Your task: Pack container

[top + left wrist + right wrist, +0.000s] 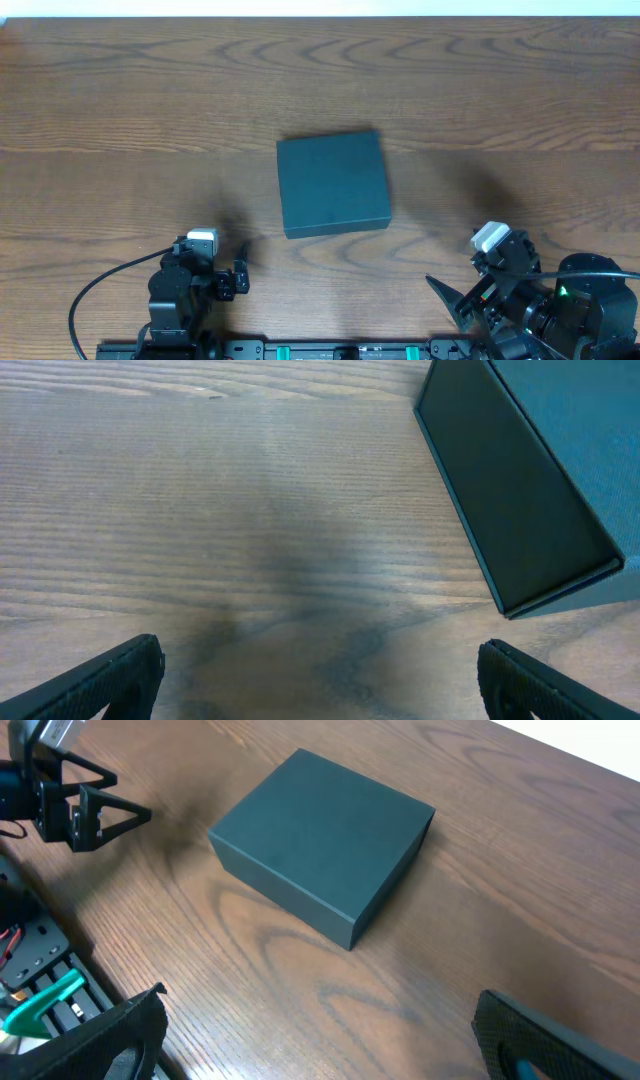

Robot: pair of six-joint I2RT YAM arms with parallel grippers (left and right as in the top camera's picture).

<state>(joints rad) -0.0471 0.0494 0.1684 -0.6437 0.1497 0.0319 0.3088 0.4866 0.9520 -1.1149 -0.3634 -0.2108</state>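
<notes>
Overhead: one container [333,185], lid shut, mid-table, slightly nearer the front edge. Nothing to pack is visible.
Left wrist: left gripper [320,650] is spread and empty, with the container's corner ahead to its right.
Right wrist: right gripper [320,1005] is spread and empty.
Two grippers total.
Likely step: lift the flap. Find its free edge first, since the hinge side is unclear.

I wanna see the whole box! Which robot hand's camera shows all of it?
The right gripper's: the whole container sits in view. The left gripper's catches only one corner.
</notes>
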